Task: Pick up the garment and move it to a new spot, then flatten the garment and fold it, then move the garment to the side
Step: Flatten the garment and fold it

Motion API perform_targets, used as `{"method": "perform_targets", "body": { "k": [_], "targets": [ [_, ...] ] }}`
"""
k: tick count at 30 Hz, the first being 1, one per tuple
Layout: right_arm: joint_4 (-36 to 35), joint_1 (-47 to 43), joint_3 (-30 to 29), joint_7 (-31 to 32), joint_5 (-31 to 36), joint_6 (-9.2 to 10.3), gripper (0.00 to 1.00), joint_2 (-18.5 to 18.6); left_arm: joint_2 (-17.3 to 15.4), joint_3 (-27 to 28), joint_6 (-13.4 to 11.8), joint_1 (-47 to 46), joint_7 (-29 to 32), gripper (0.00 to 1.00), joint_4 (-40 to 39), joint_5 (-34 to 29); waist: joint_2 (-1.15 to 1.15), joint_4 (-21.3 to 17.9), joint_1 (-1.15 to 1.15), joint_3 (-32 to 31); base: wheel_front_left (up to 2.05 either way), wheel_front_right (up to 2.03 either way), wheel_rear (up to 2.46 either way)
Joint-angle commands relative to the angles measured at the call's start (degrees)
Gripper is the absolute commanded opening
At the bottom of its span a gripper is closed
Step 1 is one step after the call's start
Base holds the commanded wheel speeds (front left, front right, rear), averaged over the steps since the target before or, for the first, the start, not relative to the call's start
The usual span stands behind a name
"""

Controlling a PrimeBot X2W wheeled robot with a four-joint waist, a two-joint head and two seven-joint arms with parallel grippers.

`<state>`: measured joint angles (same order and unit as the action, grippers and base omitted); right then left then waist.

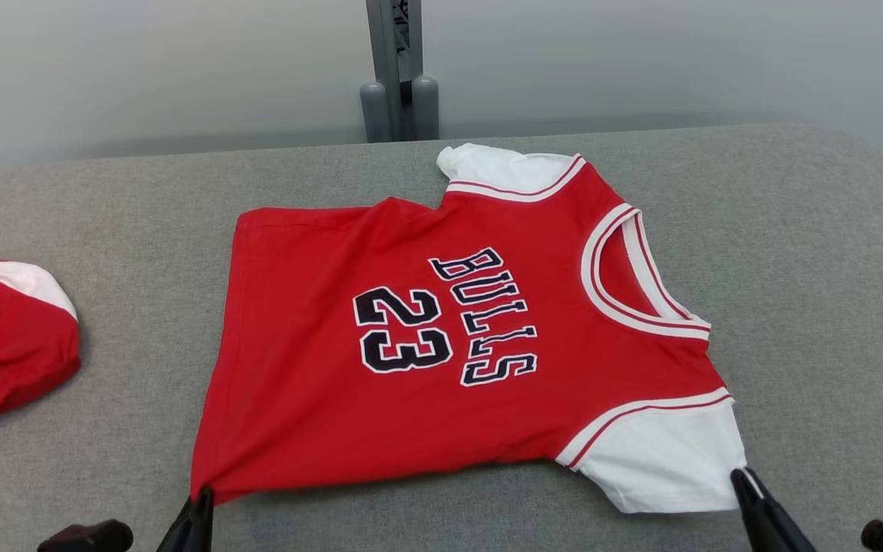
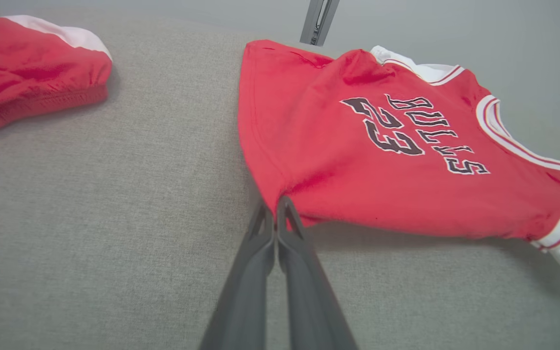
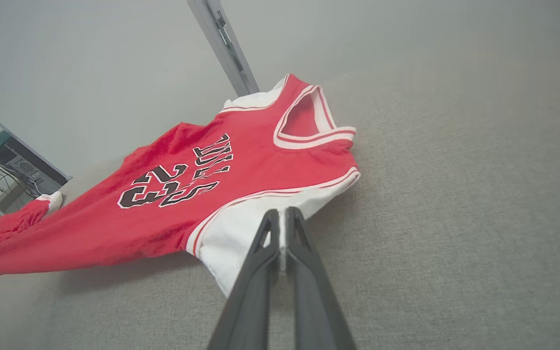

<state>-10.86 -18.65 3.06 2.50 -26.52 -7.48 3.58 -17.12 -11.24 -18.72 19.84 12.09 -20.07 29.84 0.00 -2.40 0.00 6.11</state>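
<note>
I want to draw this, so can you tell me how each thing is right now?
jersey: spread out, print up, near edge lifted slightly.
left gripper: shut on the jersey's hem corner.
right gripper: shut on the jersey's white sleeve.
second red garment: bunched up, lying apart at the left.

Grey woven-fabric worktop (image 1: 794, 253), crumpled red-and-white cloth bundle (image 1: 4, 345) lying at its left edge, grey metal upright post (image 1: 388, 46) behind the far edge, plain pale wall (image 1: 142, 69)
</note>
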Motion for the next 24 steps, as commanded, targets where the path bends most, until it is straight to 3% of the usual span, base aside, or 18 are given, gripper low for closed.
{"method": "perform_targets", "body": {
  "k": [1, 6, 11, 24],
  "targets": [
    [-0.7, 1.1, -0.8, 0.1, 0.5, -0.03, 0.0, -0.1, -0.3, 0.2, 0.5, -1.8, 0.2, 0.0, -0.2, 0.0, 0.0, 0.3, 0.0, 0.3, 0.0, 0.0, 0.0],
    [-0.2, 4.8, -1.5, 0.3, 1.6, -0.03, 0.0, 0.1, -1.8, -0.6, 3.3, -6.9, 2.2, 0.0, 2.2, 1.3, 0.0, 0.5, 0.0, 2.0, 0.0, 0.0, 0.0],
    [1.8, 11.4, -0.9, -0.1, 3.1, -0.03, 0.0, 3.0, -3.5, -1.3, 6.5, -13.9, 4.8, 0.0, 6.3, 2.1, 0.0, 0.6, 0.0, 4.6, 0.0, 0.0, 0.0],
    [15.1, 30.6, 0.7, -3.3, 2.0, -0.03, 0.0, 8.6, -2.3, -2.6, 10.8, -27.3, 5.3, 0.0, 16.1, 4.0, 0.0, 2.1, 0.0, 10.8, 0.0, 0.0, 0.0]
  ]
}}
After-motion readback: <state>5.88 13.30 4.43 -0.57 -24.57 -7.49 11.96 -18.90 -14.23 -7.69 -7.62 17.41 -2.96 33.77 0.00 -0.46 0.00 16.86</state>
